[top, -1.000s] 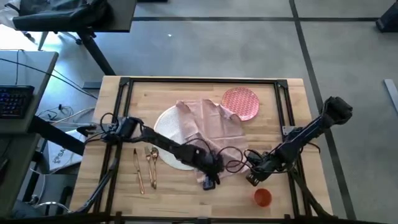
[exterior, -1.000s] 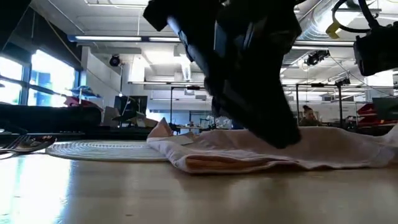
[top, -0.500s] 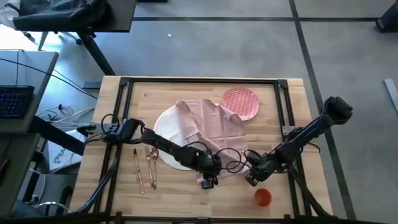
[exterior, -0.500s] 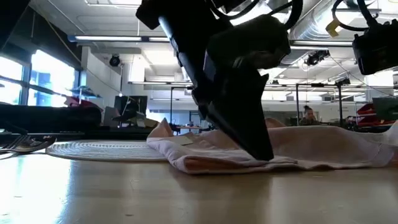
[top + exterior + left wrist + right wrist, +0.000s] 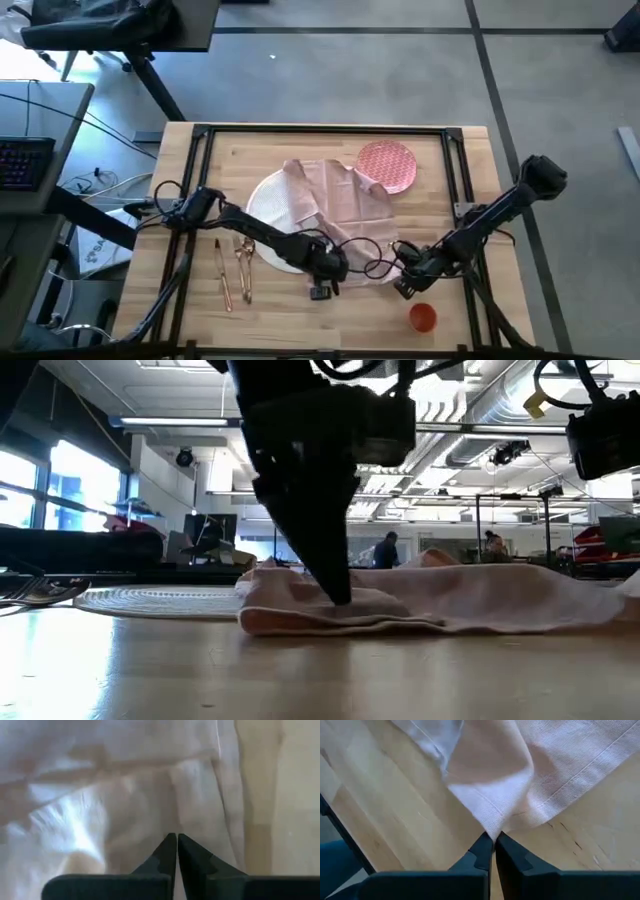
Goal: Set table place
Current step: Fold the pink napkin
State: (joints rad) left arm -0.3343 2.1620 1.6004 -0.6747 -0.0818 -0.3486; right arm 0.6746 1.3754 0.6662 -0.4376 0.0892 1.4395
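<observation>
**Both grippers pinch the napkin's near edge**

The napkin (image 5: 335, 205) is thin cloth — light, limp, and it folds and bunches wherever it is pulled. It likely slides easily over wood and drags on itself, so a hold at one point only lifts a peak; corners and hemmed edges are the sensible places to take it, ideally two at once to keep it spread. It lies rumpled in the middle of the table (image 5: 470, 170), its far-left part draped over the white placemat (image 5: 268, 205) and its far-right corner touching the pink plate (image 5: 387, 165).

The left gripper (image 5: 330, 270) sits at the napkin's near edge, fingers closed together on a fold of cloth, tips pressed down into it in the low view. The right gripper (image 5: 405, 280) is at the near-right corner — its fingers are clenched on the hemmed corner, which rises out of them in its wrist view.

The cutlery (image 5: 233, 268) lies left of the white placemat, apart from the cloth. The cup (image 5: 423, 318) stands near the right gripper, close to the table's near edge.
</observation>
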